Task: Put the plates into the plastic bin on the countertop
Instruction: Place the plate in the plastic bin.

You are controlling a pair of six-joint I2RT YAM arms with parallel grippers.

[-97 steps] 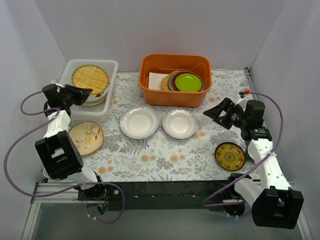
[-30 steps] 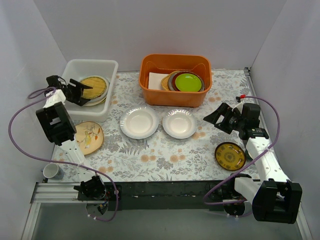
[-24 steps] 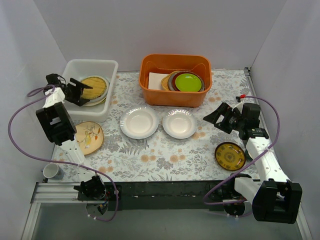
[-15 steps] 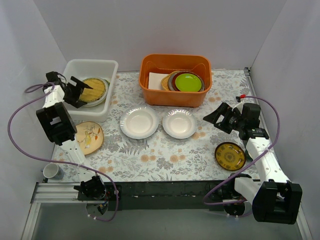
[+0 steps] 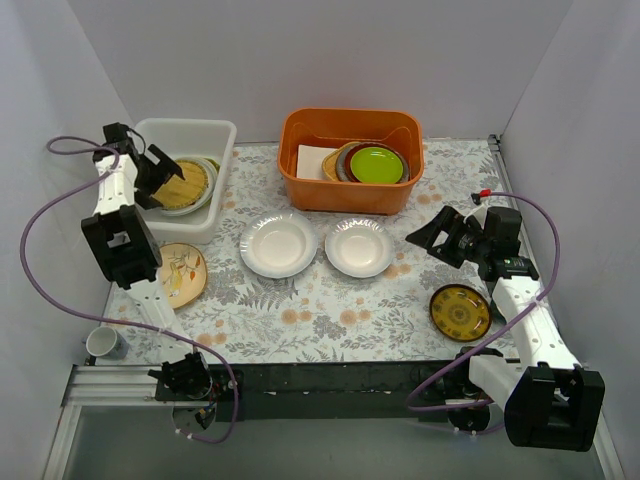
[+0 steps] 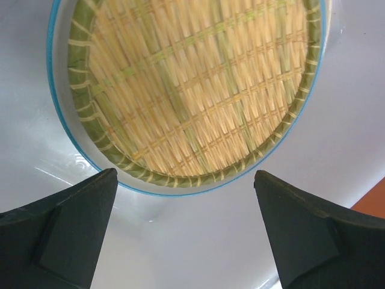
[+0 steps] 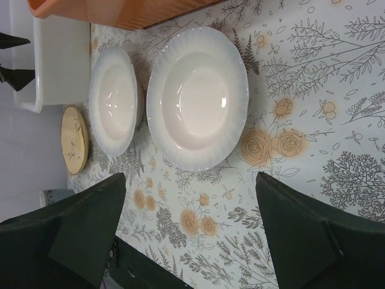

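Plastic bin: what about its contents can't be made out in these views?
Top view: plates under the woven plate in the plastic bin are covered by it and the left claw; count unreadable.
Left wrist view: frame edges cut the bin off; only a blue edge shows beneath the woven plate.
Right wrist view: the bin's own wall hides its inside.

Yellow woven plate (image 5: 190, 180) lies, seemingly flat, in the plastic bin (image 5: 190, 126); four plates (image 5: 279, 244) sit on countertop (image 5: 330, 310).
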